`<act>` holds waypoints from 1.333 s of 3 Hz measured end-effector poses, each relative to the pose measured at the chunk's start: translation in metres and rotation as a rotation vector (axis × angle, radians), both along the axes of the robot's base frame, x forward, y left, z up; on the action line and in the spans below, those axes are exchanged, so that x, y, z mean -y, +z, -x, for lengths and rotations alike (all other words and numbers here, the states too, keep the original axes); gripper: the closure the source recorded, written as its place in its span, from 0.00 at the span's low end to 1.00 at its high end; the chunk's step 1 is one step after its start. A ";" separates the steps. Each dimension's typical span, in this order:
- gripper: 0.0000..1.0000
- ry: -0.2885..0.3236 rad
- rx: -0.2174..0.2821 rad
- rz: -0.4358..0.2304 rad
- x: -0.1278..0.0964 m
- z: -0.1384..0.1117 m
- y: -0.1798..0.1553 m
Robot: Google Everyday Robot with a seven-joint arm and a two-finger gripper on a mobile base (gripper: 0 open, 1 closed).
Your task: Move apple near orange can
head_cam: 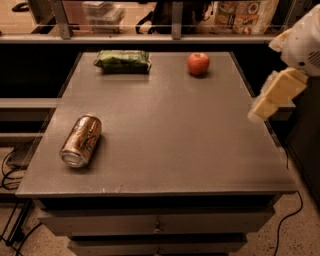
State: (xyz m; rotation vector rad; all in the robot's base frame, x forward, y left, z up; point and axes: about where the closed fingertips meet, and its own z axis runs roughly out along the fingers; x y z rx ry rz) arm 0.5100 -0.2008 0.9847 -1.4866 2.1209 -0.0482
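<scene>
The small red apple (198, 63) stands at the far right of the grey table top (170, 125). The orange can (81, 140) lies on its side near the front left, its silver lid facing the front edge. The two are far apart, on opposite corners. My gripper (274, 95) hangs in the air at the table's right edge, in front of and to the right of the apple, touching nothing.
A green crinkly snack bag (123, 60) lies at the far left of the table. A shelf rail with packages (245, 12) runs behind the table. Drawers (157, 225) sit under the top, and cables (10, 170) lie on the floor at the left.
</scene>
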 end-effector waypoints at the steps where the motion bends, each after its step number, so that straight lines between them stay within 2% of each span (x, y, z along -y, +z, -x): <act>1: 0.00 -0.028 0.057 -0.080 -0.003 -0.039 -0.002; 2: 0.00 -0.031 0.059 -0.082 -0.004 -0.040 -0.002; 3: 0.00 -0.092 0.082 -0.094 -0.014 -0.077 -0.004; 4: 0.00 -0.138 0.083 -0.114 -0.024 -0.109 -0.011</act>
